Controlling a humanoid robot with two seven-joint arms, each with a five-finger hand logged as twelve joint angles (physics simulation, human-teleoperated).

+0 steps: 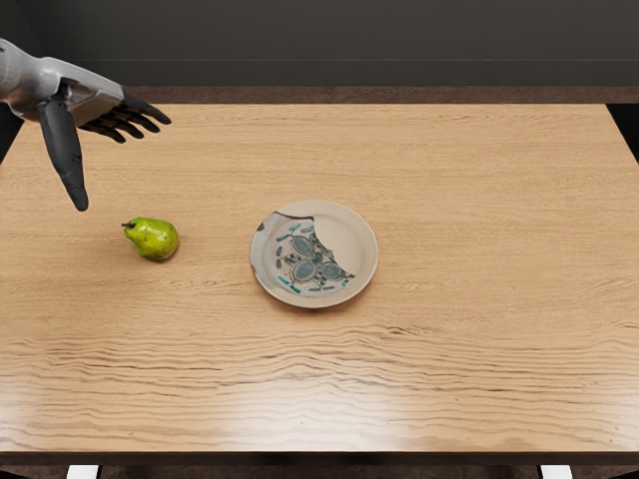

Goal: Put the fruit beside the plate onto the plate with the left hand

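I see the pear (153, 239) lying on its side left of the plate (361, 238), not touching it, its long axis left-right and stem pointing left. My left hand (88, 104) hovers far-left, fingers spread, empty. Light wooden table (469, 349), dark wall (379, 40) beyond.

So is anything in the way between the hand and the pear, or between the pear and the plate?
No, nothing visible. Only bare table lies between the open left hand and the green pear, and between the pear and the patterned plate.
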